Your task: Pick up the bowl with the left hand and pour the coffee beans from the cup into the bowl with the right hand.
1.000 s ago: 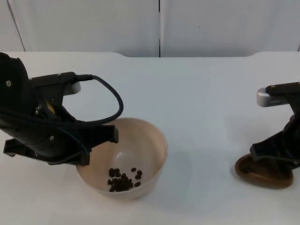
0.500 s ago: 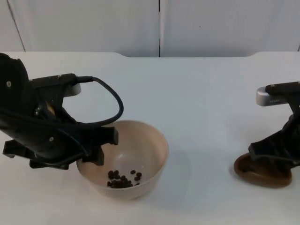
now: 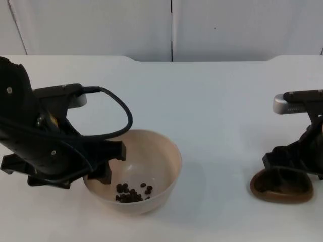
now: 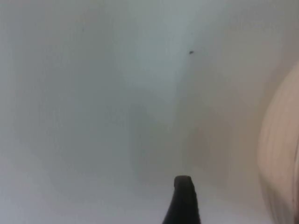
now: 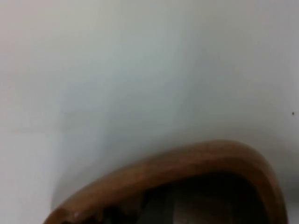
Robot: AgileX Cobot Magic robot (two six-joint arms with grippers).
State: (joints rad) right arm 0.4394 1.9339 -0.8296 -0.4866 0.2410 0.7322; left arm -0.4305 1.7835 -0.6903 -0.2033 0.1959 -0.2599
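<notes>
Top view: the white table (image 3: 217,111) carries a smooth cream bowl (image 3: 156,156) at seven o'clock, round and deep. The left gripper (image 3: 103,166) sits at its nine-o'clock rim; grip cannot be told. The right gripper (image 3: 287,166) is open over the brown cup (image 3: 280,189) at four o'clock. Dark beans (image 3: 132,193) lie in the bowl.

Middle of table (image 3: 222,116): bare white between the bowl (image 3: 151,156) and the cup (image 3: 280,186), wide room to pass.
Back: bare up to the grey wall (image 3: 101,25).
Left side: left gripper (image 3: 96,169) and its arm crowd the bowl's left rim.
Right side: right gripper (image 3: 290,169) sits over the cup, near the table's right side.
Bowl's right rim: free to reach.
</notes>
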